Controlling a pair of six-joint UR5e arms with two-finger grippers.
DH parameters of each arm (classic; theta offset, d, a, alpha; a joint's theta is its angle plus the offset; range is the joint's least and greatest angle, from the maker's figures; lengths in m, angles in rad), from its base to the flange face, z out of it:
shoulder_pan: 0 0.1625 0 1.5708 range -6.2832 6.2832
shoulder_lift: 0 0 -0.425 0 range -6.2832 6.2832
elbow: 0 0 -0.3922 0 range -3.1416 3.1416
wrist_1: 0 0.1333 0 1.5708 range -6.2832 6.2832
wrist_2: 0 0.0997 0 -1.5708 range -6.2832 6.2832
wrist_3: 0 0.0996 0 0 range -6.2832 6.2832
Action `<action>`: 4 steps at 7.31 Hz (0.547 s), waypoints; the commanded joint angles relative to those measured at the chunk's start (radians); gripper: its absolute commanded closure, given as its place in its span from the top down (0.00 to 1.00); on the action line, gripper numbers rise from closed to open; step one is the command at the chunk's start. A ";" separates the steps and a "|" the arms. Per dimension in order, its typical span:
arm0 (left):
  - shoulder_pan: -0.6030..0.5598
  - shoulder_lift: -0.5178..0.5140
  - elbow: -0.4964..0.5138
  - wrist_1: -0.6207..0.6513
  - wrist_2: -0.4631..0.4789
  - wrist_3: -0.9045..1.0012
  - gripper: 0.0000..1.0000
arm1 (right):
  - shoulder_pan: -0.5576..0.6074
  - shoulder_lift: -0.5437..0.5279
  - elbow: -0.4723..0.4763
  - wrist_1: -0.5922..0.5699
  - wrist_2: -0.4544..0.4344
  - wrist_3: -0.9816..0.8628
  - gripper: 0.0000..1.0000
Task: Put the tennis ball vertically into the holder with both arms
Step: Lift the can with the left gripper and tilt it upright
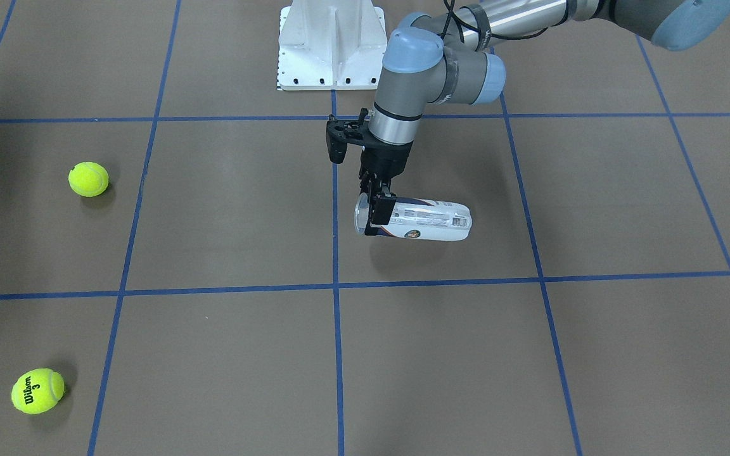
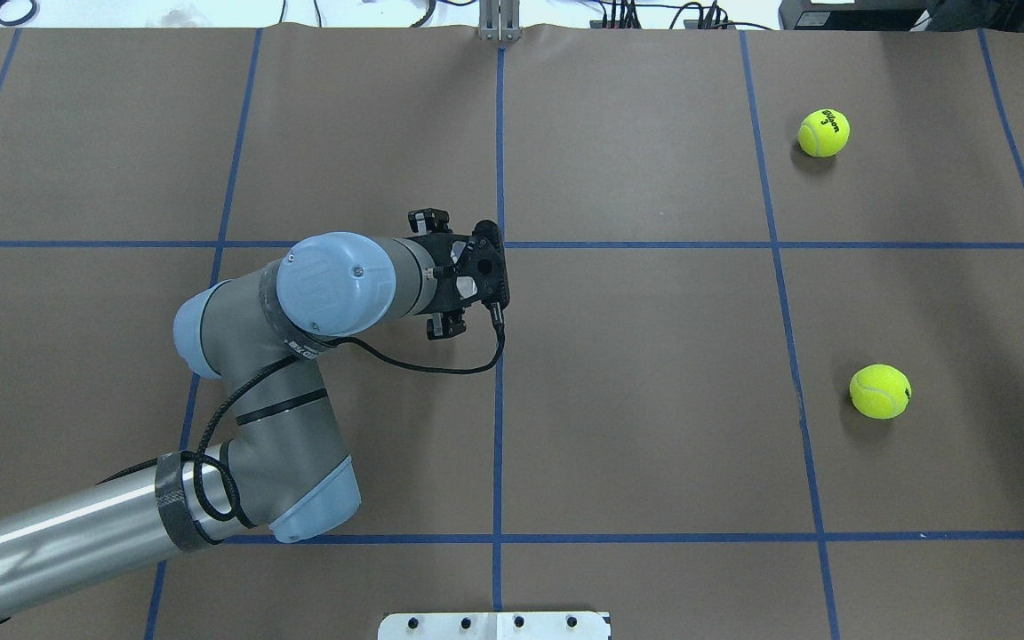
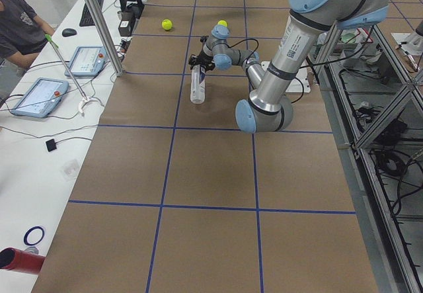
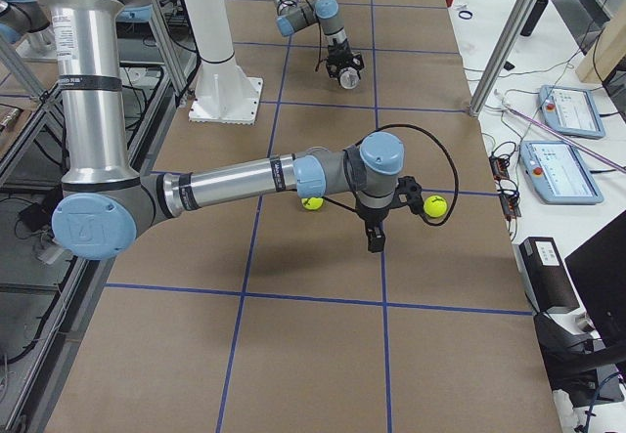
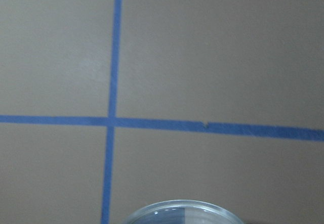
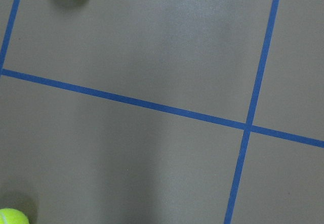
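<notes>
Gripping the clear plastic cylindrical tennis-ball can [image 1: 429,221] near its open mouth, the left end effector [image 1: 379,214] holds it horizontal over the brown tabletop [image 1: 213,221]. Overhead, the grey left arm [image 2: 325,284] hides it. The right end effector is empty, but I cannot tell whether it is open or closed.

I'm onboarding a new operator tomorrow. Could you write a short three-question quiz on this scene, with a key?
1. Which claw grips the holder? A left, B right, C neither.
2. How many tennis balls lie on the table?
3. True or false: the holder stands upright on the table.
Key: 1 A, the left claw, near the open end. 2 Two. 3 False; it is held on its side.
</notes>
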 commanded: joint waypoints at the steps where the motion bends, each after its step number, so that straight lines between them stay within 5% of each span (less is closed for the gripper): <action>1: -0.006 -0.002 -0.002 -0.252 0.083 -0.199 0.84 | -0.001 0.002 0.006 0.000 0.023 -0.002 1.00; 4: 0.008 -0.005 0.015 -0.531 0.184 -0.455 0.85 | -0.031 -0.004 0.003 0.107 0.051 0.032 1.00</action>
